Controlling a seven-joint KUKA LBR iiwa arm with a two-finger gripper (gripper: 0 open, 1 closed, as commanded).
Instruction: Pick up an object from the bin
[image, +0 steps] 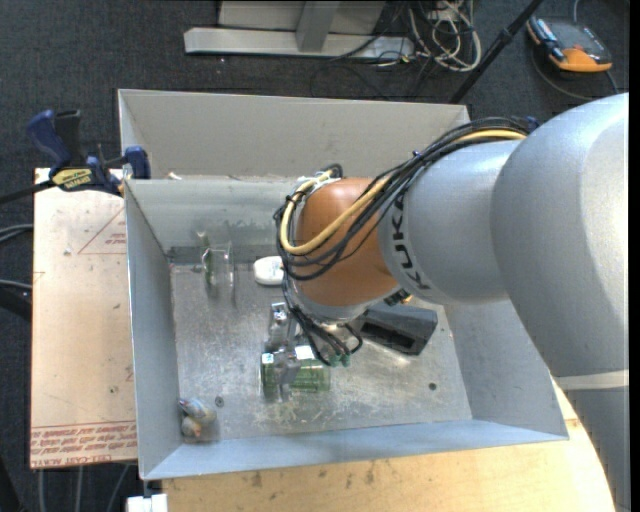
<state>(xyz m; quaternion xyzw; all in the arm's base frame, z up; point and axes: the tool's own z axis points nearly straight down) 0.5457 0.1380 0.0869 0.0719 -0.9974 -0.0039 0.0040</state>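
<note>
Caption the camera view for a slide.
KUKA arm reaches into the grey bin, low over a green object at bottom centre, a black object just right.

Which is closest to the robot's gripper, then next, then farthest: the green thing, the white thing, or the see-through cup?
1. Green thing: right at the gripper, toward the front of the bin.
2. White thing: farther back, next to the arm.
3. See-through cup: back left, past the white thing.
</note>
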